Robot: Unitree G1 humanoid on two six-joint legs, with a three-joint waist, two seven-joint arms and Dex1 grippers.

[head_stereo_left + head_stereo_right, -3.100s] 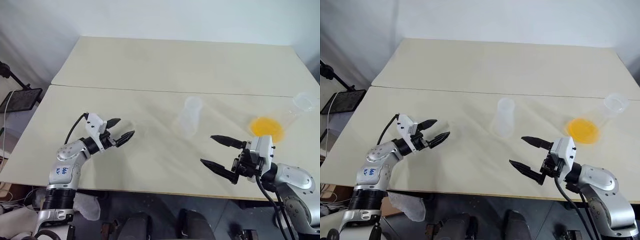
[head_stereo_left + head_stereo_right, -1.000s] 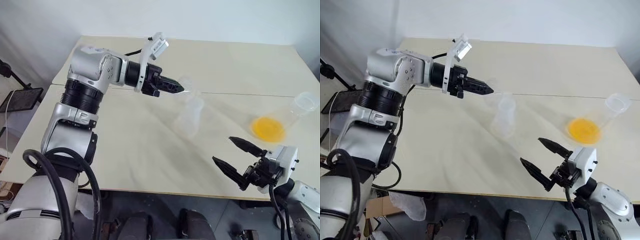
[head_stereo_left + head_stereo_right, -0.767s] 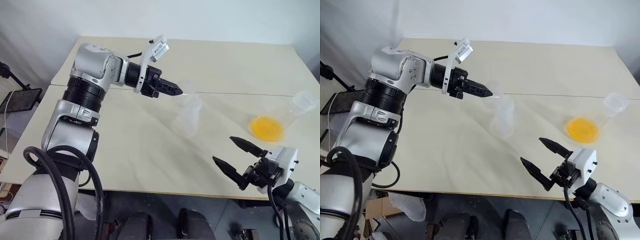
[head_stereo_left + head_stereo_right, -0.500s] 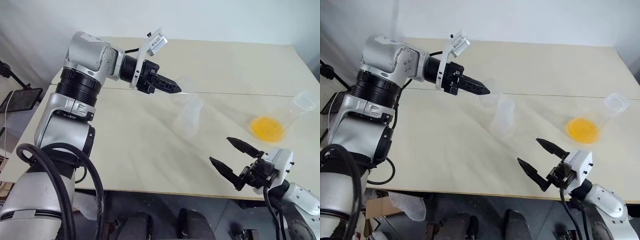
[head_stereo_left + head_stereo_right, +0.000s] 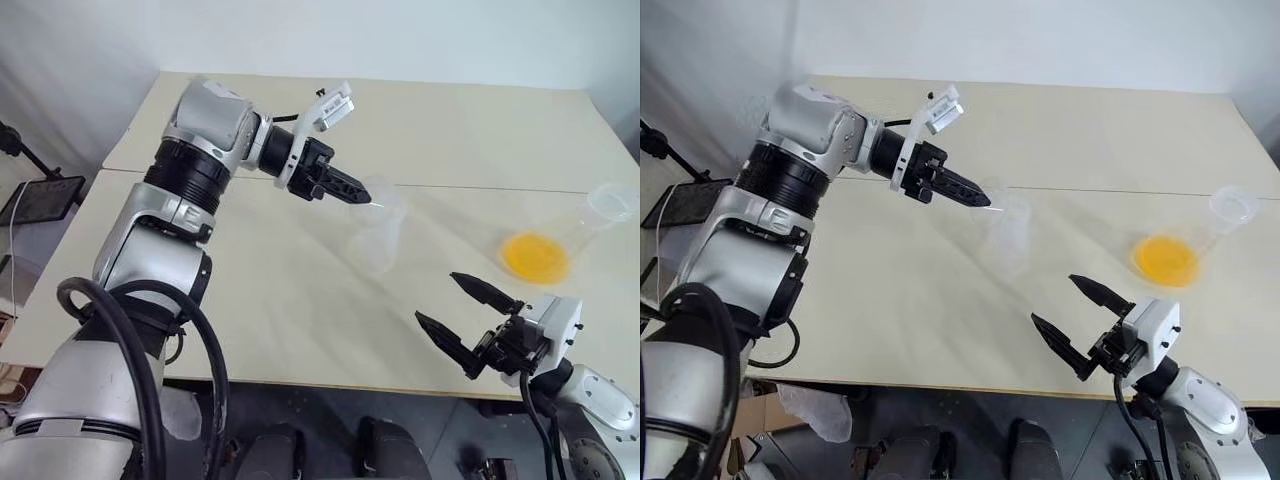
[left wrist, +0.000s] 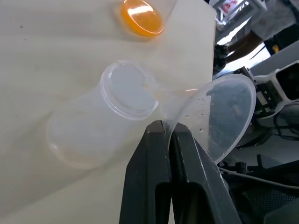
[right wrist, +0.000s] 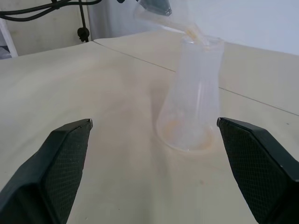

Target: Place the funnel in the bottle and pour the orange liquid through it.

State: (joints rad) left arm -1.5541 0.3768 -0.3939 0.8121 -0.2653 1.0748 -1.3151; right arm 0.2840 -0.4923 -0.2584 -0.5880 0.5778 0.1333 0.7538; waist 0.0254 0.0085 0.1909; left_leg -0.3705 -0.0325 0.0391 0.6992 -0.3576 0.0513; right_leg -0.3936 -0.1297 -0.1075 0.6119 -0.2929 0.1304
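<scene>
Left wrist view: funnel (image 6: 219,116), thin clear plastic with droplets inside the cone, pinched at its rim by the clenched left gripper (image 6: 168,133); its spout lies at the bottle's mouth, and whether it is inside is hard to tell. Bottle (image 5: 378,232), colourless, conical with a tall neck, stands mid-table, faint against the pale matte table (image 5: 300,120). Orange liquid (image 5: 535,257) pools in an upright clear flask (image 5: 590,215) well to the right. Right gripper (image 5: 468,315) hangs near the front edge, fingers spread, empty.
</scene>
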